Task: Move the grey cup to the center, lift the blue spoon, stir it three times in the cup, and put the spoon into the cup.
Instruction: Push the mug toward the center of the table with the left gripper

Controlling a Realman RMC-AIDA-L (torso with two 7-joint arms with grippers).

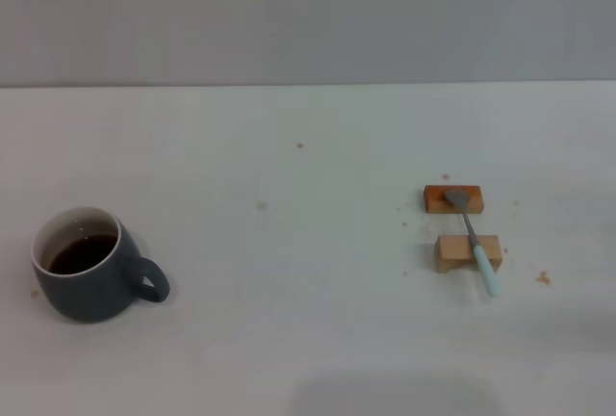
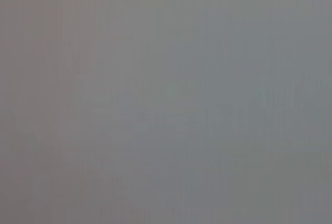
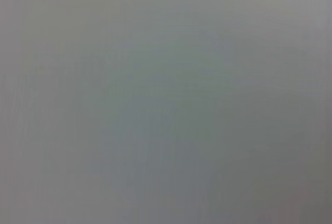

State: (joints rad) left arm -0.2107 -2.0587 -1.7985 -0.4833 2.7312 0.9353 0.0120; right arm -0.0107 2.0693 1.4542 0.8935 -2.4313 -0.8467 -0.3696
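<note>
The grey cup (image 1: 87, 267) stands upright at the near left of the white table (image 1: 308, 243) in the head view, its handle pointing right and dark brown liquid inside. Over on the right, the blue spoon (image 1: 474, 240) rests across two small wooden blocks (image 1: 453, 198) (image 1: 467, 253), its metal bowl on the far block and its pale blue handle reaching over the near one. Neither gripper appears in the head view. Both wrist views are filled by a plain grey surface and show no object.
A few small brown crumbs (image 1: 543, 278) lie scattered around the blocks and near the table's middle. The table's far edge meets a grey wall (image 1: 308, 12).
</note>
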